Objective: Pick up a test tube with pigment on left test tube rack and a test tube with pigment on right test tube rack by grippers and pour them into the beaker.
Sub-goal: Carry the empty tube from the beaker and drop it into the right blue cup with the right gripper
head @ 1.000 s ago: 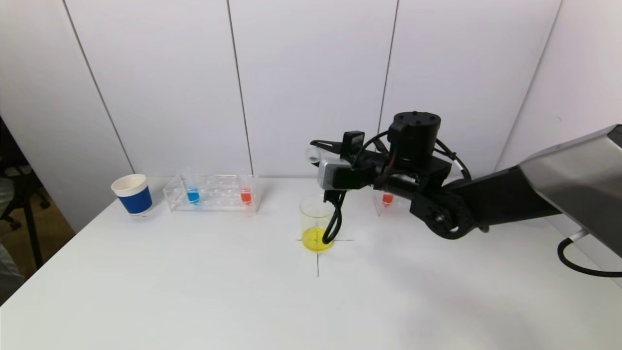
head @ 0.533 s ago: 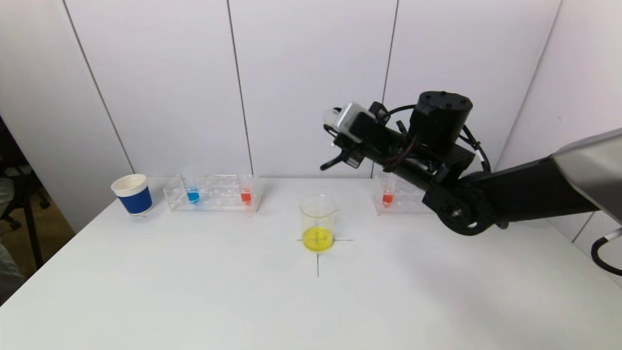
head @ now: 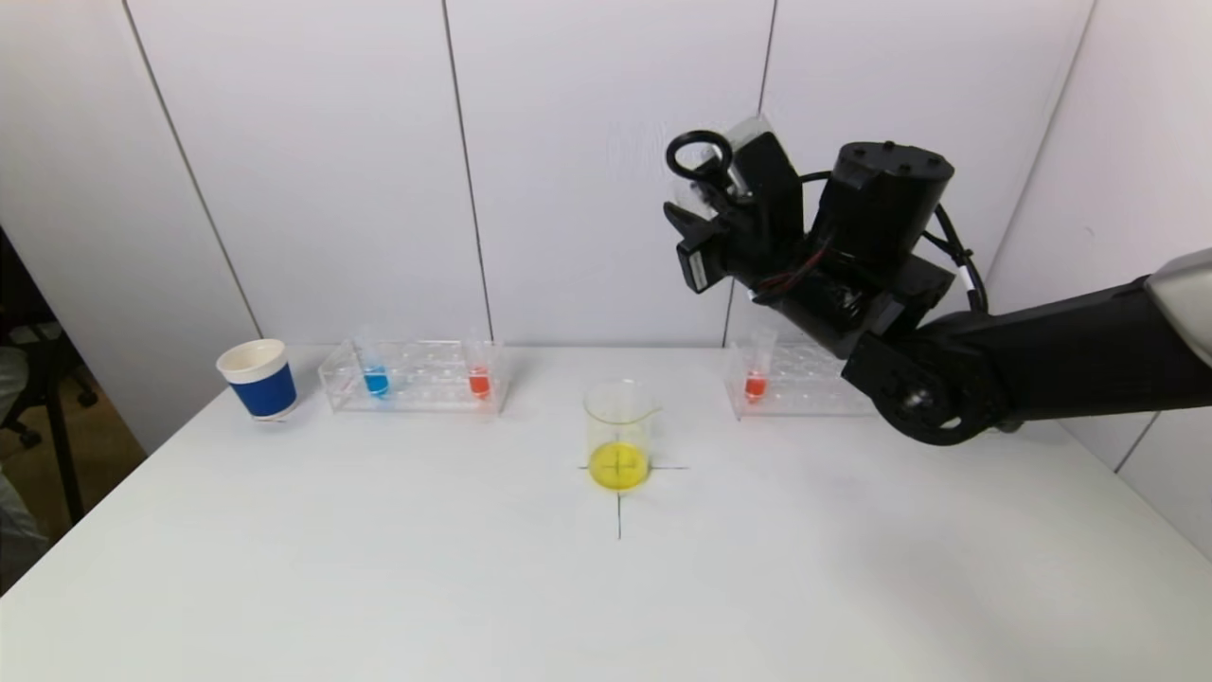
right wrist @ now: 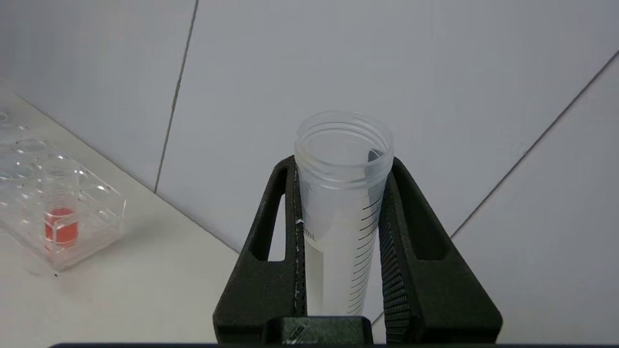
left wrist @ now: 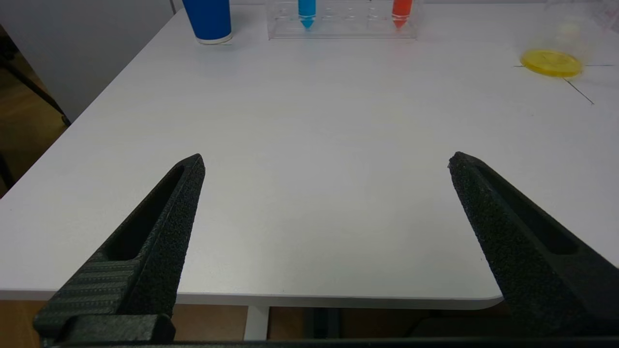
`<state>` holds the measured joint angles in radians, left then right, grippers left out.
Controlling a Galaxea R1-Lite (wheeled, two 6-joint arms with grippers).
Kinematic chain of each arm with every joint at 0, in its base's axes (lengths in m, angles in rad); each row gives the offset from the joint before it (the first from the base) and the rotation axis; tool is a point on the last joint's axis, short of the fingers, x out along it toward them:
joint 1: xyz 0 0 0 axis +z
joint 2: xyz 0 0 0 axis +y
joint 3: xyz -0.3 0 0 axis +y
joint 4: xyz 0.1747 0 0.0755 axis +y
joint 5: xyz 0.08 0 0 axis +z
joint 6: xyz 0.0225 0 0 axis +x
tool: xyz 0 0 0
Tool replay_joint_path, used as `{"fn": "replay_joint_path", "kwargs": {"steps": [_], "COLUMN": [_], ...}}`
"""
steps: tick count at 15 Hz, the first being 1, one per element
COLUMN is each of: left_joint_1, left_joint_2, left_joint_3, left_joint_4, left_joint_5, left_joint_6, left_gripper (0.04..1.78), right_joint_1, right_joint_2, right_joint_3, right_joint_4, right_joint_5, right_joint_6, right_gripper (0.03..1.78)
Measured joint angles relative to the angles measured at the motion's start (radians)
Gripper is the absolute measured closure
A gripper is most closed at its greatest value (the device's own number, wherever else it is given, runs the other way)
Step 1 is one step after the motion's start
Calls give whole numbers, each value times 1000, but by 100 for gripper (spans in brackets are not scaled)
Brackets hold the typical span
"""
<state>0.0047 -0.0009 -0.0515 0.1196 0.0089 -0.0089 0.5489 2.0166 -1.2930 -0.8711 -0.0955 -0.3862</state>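
Note:
My right gripper [right wrist: 343,164] is shut on a clear, empty test tube [right wrist: 338,217], its open mouth tilted up. In the head view it [head: 734,204] is raised high, above and right of the glass beaker [head: 620,426], which holds yellow liquid. The left rack [head: 417,377] holds a blue tube [head: 376,379] and a red tube [head: 479,381]. The right rack [head: 805,379] holds a red tube [head: 755,384]; the left rack's red tube also shows in the right wrist view [right wrist: 60,227]. My left gripper [left wrist: 326,162] is open and empty, low over the table's near left edge.
A blue paper cup [head: 258,379] stands left of the left rack. A black cross is drawn on the white table under the beaker. The wall stands close behind the racks. The beaker also shows in the left wrist view [left wrist: 556,43].
My right gripper has swung up and to the right from over the beaker's mouth, carrying the empty tube. The tube has turned from tipped down to mouth up. The left arm has not moved.

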Motion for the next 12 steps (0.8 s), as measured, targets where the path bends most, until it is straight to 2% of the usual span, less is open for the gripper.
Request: {"fn": "replay_joint_path", "kwargs": {"steps": [3,6,9,12], "left_joint_1": [0,0,0,0], "left_joint_2": [0,0,0,0], "left_joint_3": [0,0,0,0], "left_joint_4": [0,0,0,0], "left_joint_5": [0,0,0,0], "left_joint_6": [0,0,0,0], "left_gripper": [6,6,6,6], "right_joint_1": [1,-9,-48,-113], "right_joint_2": [-21,-52,-84,-121], "right_joint_3": [-68,-126,-146,-147], "right_joint_4": [121,260,340,377], "right_joint_5": [-106,-179,-209,-210], "right_joint_6": [132,249,297,334], "right_gripper": [132,132,132,132]}}
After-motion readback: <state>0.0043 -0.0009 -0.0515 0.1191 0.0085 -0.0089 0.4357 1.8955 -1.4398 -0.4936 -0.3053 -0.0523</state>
